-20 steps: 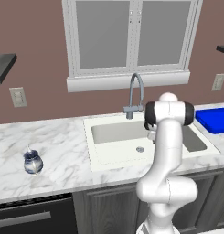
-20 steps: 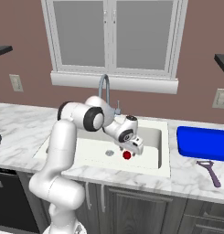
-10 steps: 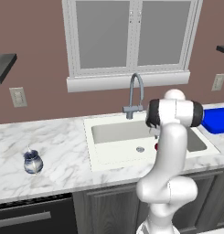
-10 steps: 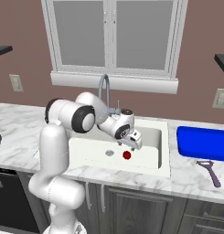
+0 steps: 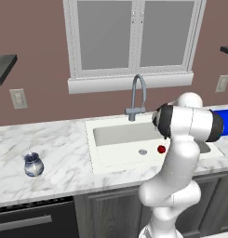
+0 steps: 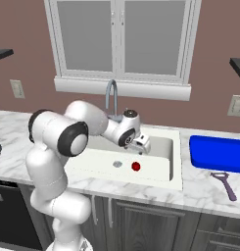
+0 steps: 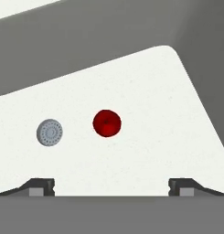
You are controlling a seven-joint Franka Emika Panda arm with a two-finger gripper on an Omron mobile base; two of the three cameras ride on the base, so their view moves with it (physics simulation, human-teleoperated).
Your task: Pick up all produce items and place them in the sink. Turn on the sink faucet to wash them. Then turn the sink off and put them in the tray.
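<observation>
Nearest, a purple-handled peeler (image 6: 223,184) lies on the marble counter (image 6: 209,193) at the right, just in front of the blue tray (image 6: 217,153). Further in, the red fruit (image 6: 136,166) rests on the floor of the white sink (image 6: 160,177), just right of the round drain (image 6: 117,164). Above it hangs the gripper (image 6: 143,146), fingers spread wide and empty. Behind stands the grey faucet (image 6: 111,96), and far left a blue-and-white jar (image 5: 33,164).

Base views flank the sink (image 5: 129,139) — hand view looks straight down.
</observation>
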